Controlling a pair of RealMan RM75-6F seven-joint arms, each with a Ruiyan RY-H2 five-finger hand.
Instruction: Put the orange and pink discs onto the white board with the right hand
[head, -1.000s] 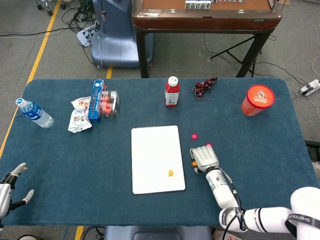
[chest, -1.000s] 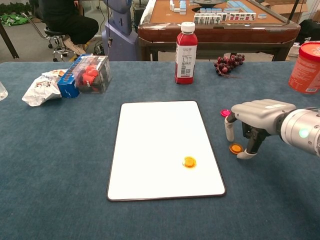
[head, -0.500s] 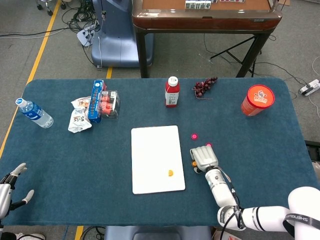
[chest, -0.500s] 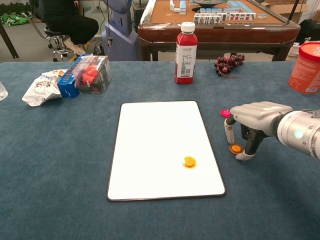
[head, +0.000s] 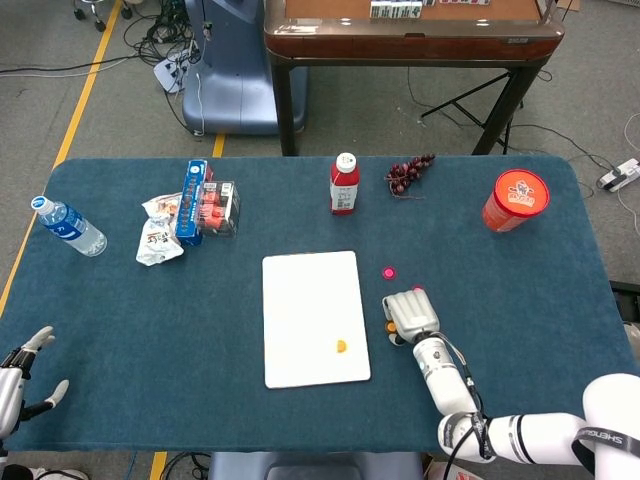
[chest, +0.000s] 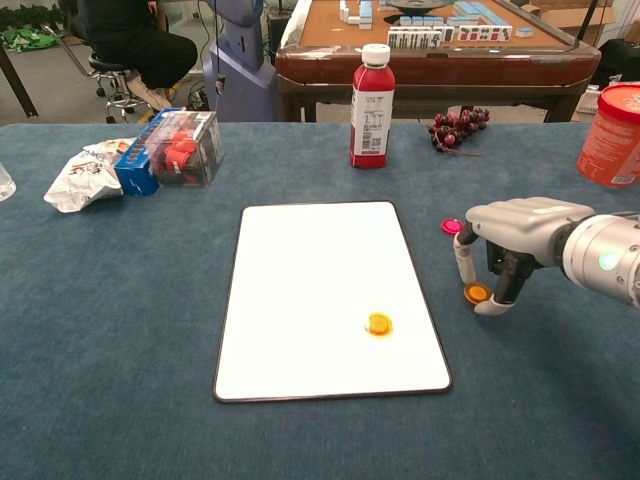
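Right hand (chest: 505, 262) sits fingers-down over an orange disc (chest: 477, 293) on the table (chest: 120, 330), just off the white board (chest: 318, 290) at its 3 o'clock edge. Thumb and a finger bracket the disc, apparently pinching it; whether it is lifted clear of the cloth cannot be told. To do this well: firm pinch on the rim, lift straight up, carry toward 9 o'clock, set down flat on bare board away from the orange disc already on the board (chest: 378, 323). One pink disc (chest: 452, 226) lies at the hand's 11 o'clock, another (head: 418, 291) at its 12 o'clock, both close enough to get nudged. Left hand (head: 22, 375) rests spread and empty at the table's 8 o'clock corner.

Around, all well clear: red tub (chest: 612, 133), red drink bottle (chest: 371, 92), snack boxes (chest: 165, 148), water bottle (head: 68, 226), grapes (chest: 458, 126).
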